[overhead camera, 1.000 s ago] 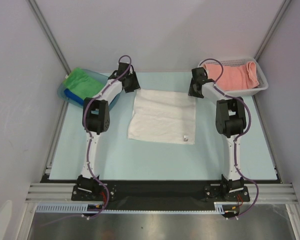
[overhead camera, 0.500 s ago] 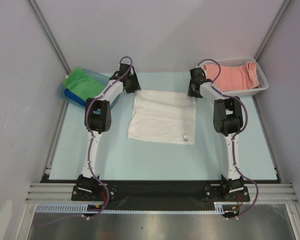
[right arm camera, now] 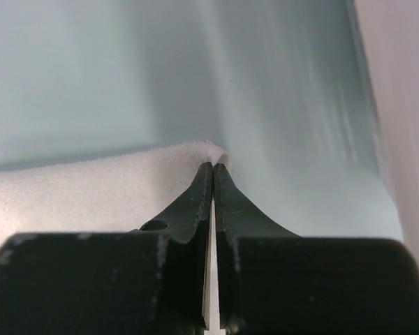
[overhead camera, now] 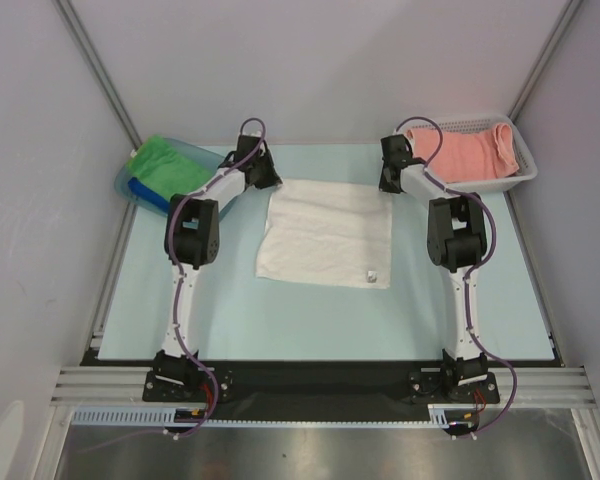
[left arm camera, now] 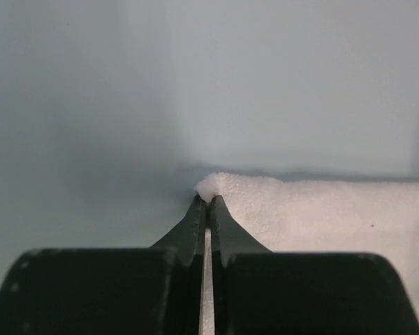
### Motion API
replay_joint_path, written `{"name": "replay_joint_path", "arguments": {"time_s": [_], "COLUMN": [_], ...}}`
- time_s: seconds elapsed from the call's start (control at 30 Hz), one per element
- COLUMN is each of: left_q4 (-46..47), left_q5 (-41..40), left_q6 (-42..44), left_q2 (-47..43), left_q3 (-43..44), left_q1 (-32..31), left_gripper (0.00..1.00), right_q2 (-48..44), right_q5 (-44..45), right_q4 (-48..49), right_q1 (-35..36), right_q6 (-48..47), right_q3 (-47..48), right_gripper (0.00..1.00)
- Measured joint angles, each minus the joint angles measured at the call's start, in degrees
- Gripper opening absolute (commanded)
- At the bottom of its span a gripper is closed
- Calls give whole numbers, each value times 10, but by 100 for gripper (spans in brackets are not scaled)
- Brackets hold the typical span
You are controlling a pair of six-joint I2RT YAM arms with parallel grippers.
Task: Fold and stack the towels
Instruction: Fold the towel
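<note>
Shows green towel (overhead camera: 160, 160) folded in tray (overhead camera: 130, 188), upper left: done. Clamps left pincer (left arm camera: 207, 202) tight on far-left corner of white towel (overhead camera: 327, 232), flat, square, nubby terry at centre of bench (overhead camera: 230, 310), fold not yet made; clamps right pincer (right arm camera: 214, 167) likewise on far-right corner. Leaves pink towel (overhead camera: 465, 152), soft and crumpled, in perforated basket (overhead camera: 525, 165), upper right.

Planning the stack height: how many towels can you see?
4: white towel flat mid-table, pink towel in the basket, green towel atop blue towel in the tray; others may be hidden underneath.
</note>
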Motion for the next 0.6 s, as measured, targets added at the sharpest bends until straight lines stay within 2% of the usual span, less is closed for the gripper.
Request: {"name": "replay_joint_path", "arguments": {"time_s": [0.2,0.4,0.6], "left_q4": [82,176,258], "left_q5": [15,43,58], "left_q6": [-5,-21,-31], "left_q2": [-51,-109,-171], "left_q3": [-74,-115,-195], "left_q1": [3,3,4], "left_gripper": [0,0,0], "right_q2": [-33,-119,-196], "right_q5": [4,5,-4], "right_q4": [37,97,169], "right_q1": [0,0,-1], "right_q6": [-1,-1,0], "right_q3": [-51,-129,-196], "right_gripper": [0,0,0]}}
